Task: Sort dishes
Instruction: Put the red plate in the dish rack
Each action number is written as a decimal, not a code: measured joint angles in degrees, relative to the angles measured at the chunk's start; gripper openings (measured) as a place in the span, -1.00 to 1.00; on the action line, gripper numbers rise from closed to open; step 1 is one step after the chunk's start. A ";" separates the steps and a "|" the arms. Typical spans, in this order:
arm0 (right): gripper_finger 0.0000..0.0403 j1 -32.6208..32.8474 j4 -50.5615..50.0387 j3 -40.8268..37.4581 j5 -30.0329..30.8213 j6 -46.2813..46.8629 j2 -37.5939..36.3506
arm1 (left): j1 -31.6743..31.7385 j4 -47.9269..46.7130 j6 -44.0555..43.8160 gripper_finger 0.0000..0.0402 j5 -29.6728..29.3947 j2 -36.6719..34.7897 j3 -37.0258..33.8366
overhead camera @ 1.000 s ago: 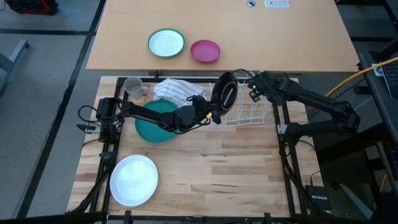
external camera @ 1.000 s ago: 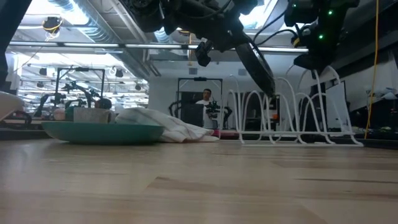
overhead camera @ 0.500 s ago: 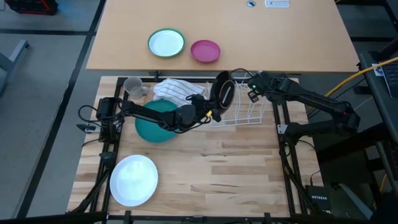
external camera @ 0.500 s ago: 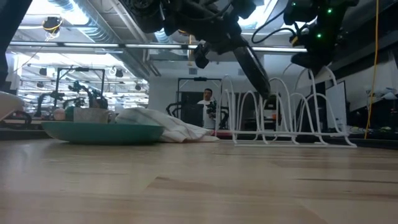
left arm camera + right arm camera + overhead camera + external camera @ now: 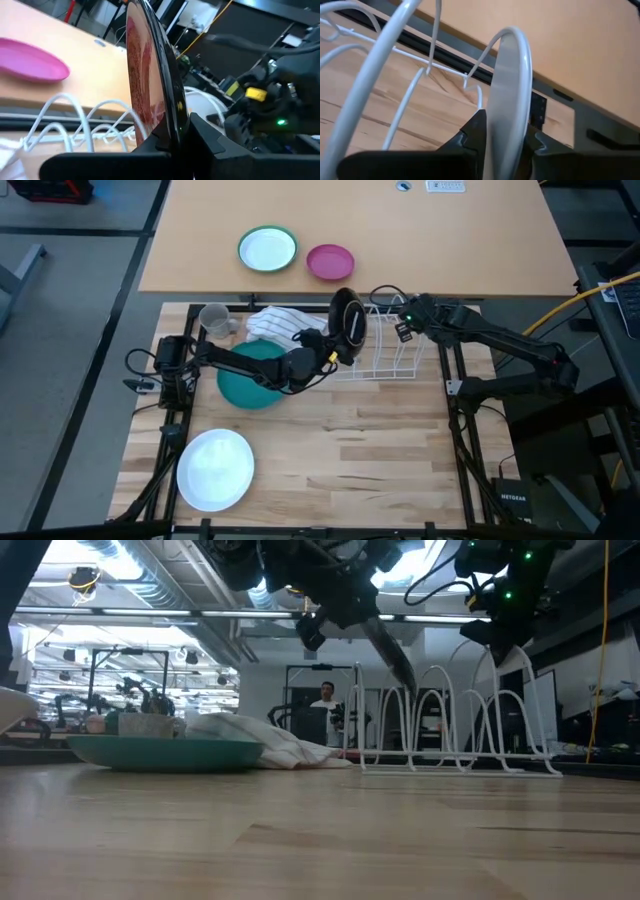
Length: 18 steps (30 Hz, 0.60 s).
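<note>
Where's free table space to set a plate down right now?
Free: the bare wood table in front of the white wire rack, right of the large white plate. Crowded: the back strip, where the dark green plate, striped cloth and grey cup sit, and the left tool holds the glossy red-brown plate at the rack.
</note>
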 joint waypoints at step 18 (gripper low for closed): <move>-0.70 0.02 5.13 -0.17 -4.15 1.07 0.07 | 1.92 -5.65 -4.06 -0.92 2.37 0.04 -0.18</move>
